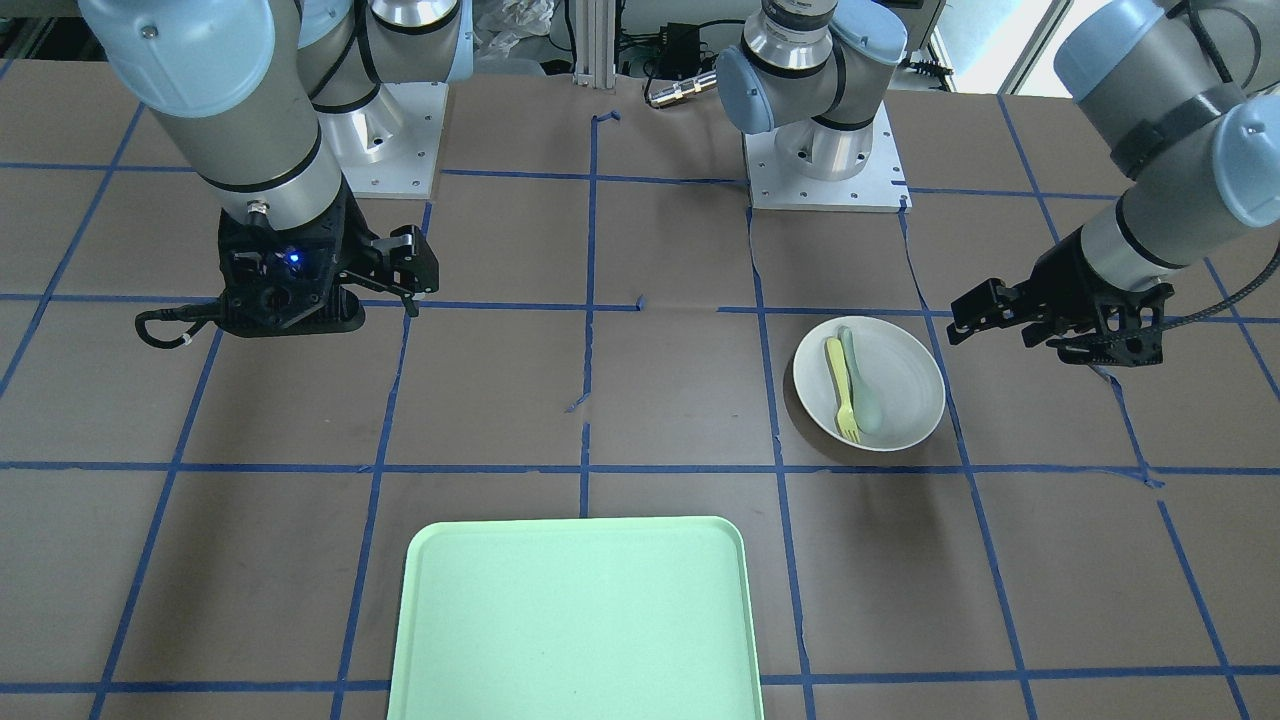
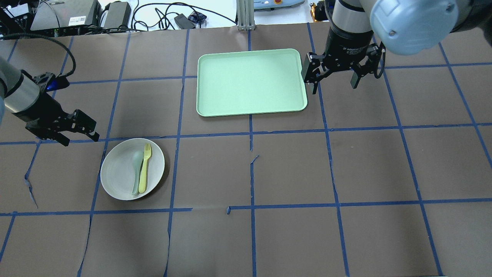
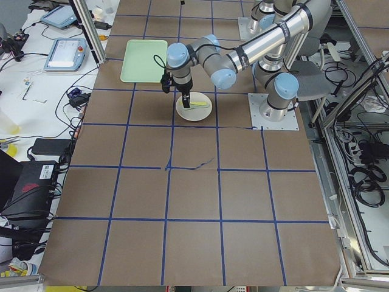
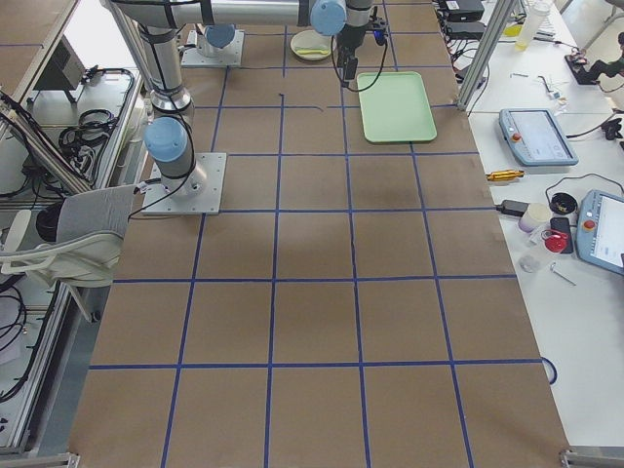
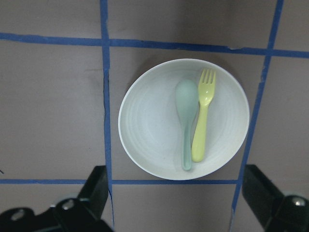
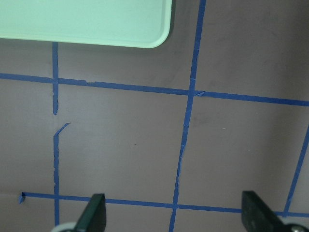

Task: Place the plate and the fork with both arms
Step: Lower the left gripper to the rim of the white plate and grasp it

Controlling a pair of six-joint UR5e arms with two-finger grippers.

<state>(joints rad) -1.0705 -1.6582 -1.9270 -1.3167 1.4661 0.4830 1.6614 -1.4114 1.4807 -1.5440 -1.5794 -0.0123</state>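
The off-white plate [image 2: 119, 173] lies on the table at the left, and shows in the front view [image 1: 905, 385] and the left wrist view [image 5: 149, 125]. The pale-yellow fork [image 2: 145, 168] [image 1: 843, 390] [image 5: 202, 123] lies in it beside a grey-green spoon [image 2: 136, 167] [image 5: 186, 116]. My left gripper [image 2: 80, 138] [image 1: 995, 330] [image 5: 178, 193] is open and empty, hovering just off the plate's far-left rim. My right gripper [image 2: 333, 85] [image 1: 405, 285] [image 6: 175, 212] is open and empty, above the table beside the tray's right edge.
The mint-green tray [image 2: 250, 80] [image 1: 575, 620] [image 6: 87, 19] lies at the table's far middle with nothing in it. Blue tape lines grid the brown table. The arm bases [image 1: 820, 150] stand on the robot's side.
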